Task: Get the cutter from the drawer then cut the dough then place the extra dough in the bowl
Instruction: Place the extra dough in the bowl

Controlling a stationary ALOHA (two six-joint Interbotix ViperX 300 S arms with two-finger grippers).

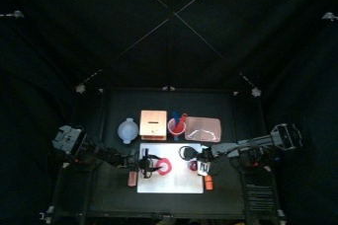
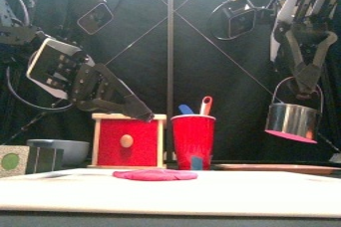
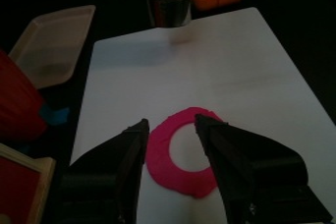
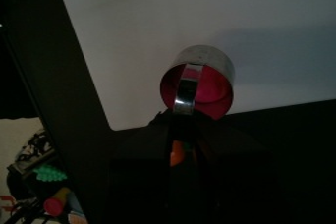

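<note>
So the left hand (image 3: 171, 125) was hanging just over the white board (image 3: 197, 61) with its jaws apart. The dough ring (image 3: 164, 159) lay flat right under it, part of it showing in the gap between the jaws, lower middle of the left wrist view. Nothing gripped yet. It's round, so there's no real long axis to line up with, and I'd guess any bit of the rim would do.

The bowl (image 1: 126, 127) sat just left of the wooden box (image 1: 152, 122) in the top view, up and left of that hand. So the left one was clearly nearer both ring and bowl.

Over at the right of the front view, the right hand (image 2: 301, 84) was clamped on the cutter (image 2: 293, 121) by its wire handle. It held the cutter in the air clear of the board, with pink showing at the bottom rim, probably the cut-out middle.
</note>
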